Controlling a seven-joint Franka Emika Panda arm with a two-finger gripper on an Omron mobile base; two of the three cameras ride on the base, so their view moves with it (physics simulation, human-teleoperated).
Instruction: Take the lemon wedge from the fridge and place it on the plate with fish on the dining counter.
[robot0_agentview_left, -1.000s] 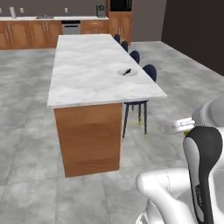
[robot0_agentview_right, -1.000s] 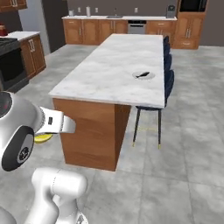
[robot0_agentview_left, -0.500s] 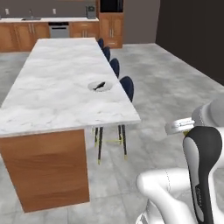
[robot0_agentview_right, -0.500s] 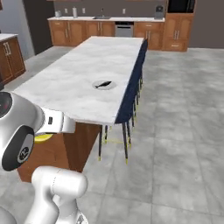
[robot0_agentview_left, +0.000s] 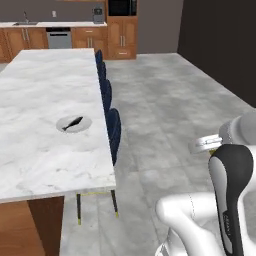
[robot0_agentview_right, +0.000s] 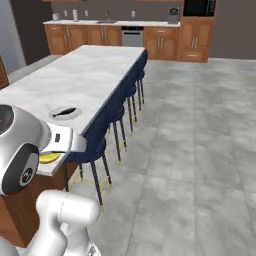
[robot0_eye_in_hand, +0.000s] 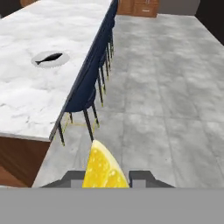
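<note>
The yellow lemon wedge (robot0_eye_in_hand: 104, 168) stands between my two dark fingertips in the hand view, with my gripper (robot0_eye_in_hand: 106, 178) shut on it. In the right base view the lemon wedge (robot0_agentview_right: 49, 158) peeks out under the white hand. The plate with fish (robot0_agentview_left: 73, 123) lies on the marble dining counter (robot0_agentview_left: 35, 95), left of the arm; the plate with fish (robot0_eye_in_hand: 50, 58) sits upper left in the hand view and on the dining counter (robot0_agentview_right: 85, 70) as the plate with fish (robot0_agentview_right: 65, 112) in the right base view. The gripper hangs over the floor beside the counter's stool side, short of the plate.
Dark blue stools (robot0_agentview_left: 113, 131) line the counter's near long edge, and the stools (robot0_eye_in_hand: 84, 94) stand between hand and counter top. Wood wall cabinets (robot0_agentview_right: 125, 36) with a dishwasher run along the back. Open grey tiled floor (robot0_agentview_left: 165, 105) stretches to the right.
The whole scene has shifted: the base has driven and turned along the counter, so the counter and plate now lie closer and to the left. The gripper stays shut on the wedge.
</note>
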